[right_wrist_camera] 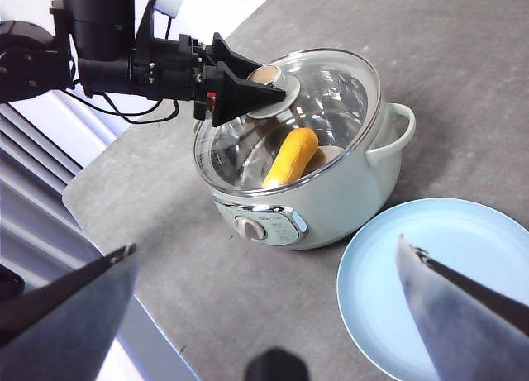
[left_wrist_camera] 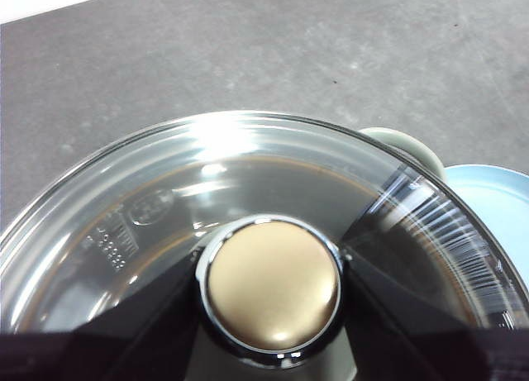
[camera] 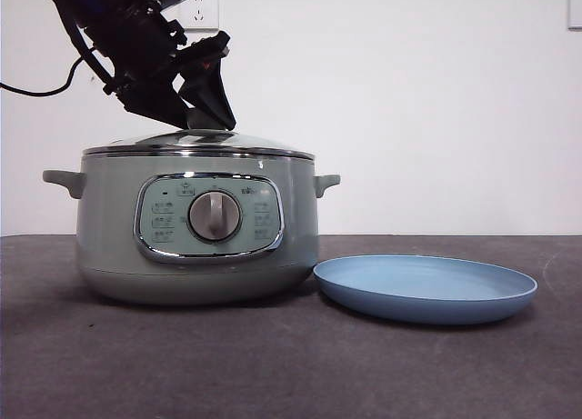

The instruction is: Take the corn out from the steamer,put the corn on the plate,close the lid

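Glass lid [right_wrist_camera: 289, 108] sits on the steamer [camera: 195, 228], so the corn [right_wrist_camera: 291, 158] lies sealed inside, showing yellow through the dome. Left pincer [right_wrist_camera: 248, 92] brackets the knob [left_wrist_camera: 273, 286], 1 jaw on each side; whether the jaws already press it is hard to judge, but it seems set to lift. Right pincer [right_wrist_camera: 264, 307] hangs wide open and empty above the counter [camera: 273, 364], waiting. Just beside the steamer, the plate [camera: 427, 287] stands bare, ready for the corn.
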